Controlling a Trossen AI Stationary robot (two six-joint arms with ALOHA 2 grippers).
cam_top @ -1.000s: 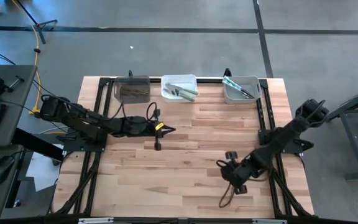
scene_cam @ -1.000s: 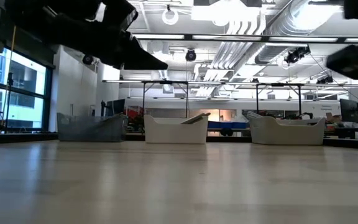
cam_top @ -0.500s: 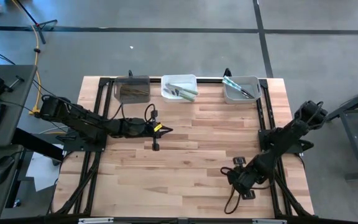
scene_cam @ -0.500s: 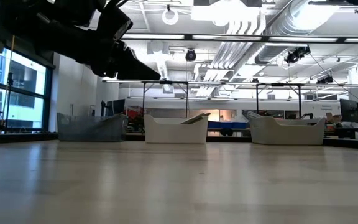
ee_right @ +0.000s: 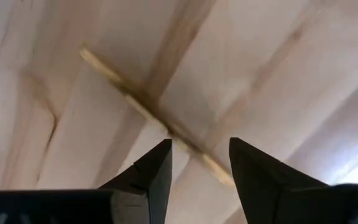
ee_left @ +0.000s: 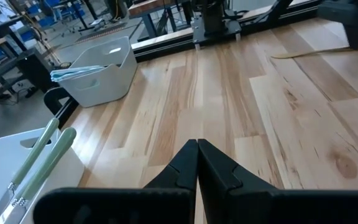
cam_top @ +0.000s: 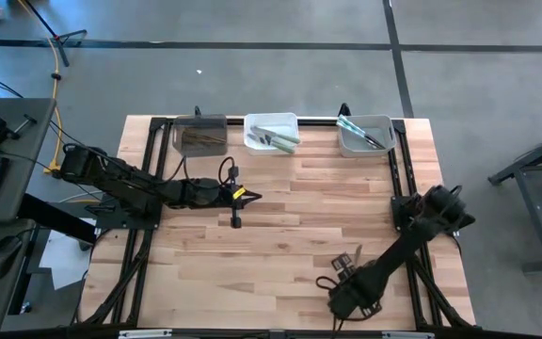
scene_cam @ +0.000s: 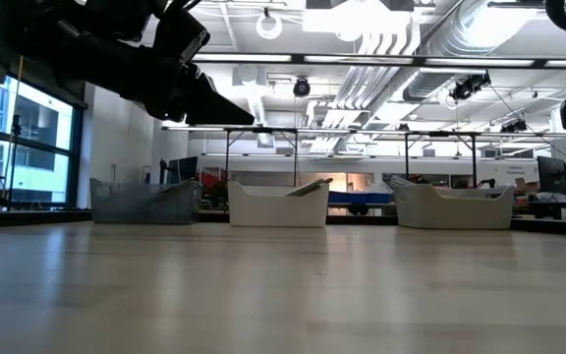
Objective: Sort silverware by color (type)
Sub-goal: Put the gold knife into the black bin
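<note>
The silverware lies in three bins at the table's far edge: brown pieces in the dark bin (cam_top: 200, 137), pale green handles (ee_left: 47, 157) in the white bin (cam_top: 272, 132), and light blue ones in the grey bin (cam_top: 365, 136). A slim tan piece (ee_right: 135, 102) lies flat on the wood near the table's near right. My right gripper (ee_right: 199, 163) points down over it, open, one finger on either side and nothing between them. In the high view this gripper (cam_top: 344, 298) covers all but the far end of the piece. My left gripper (cam_top: 249, 197) hovers shut and empty above the table's middle left.
Black frame rails (cam_top: 399, 179) run along the table's left and right sides and behind the bins. Bare wood (cam_top: 280, 235) spreads between the two arms. The near table edge lies just below my right gripper in the high view.
My right gripper has swung toward the table's near edge and sunk a little. It has tipped over until it points down at the wood.
</note>
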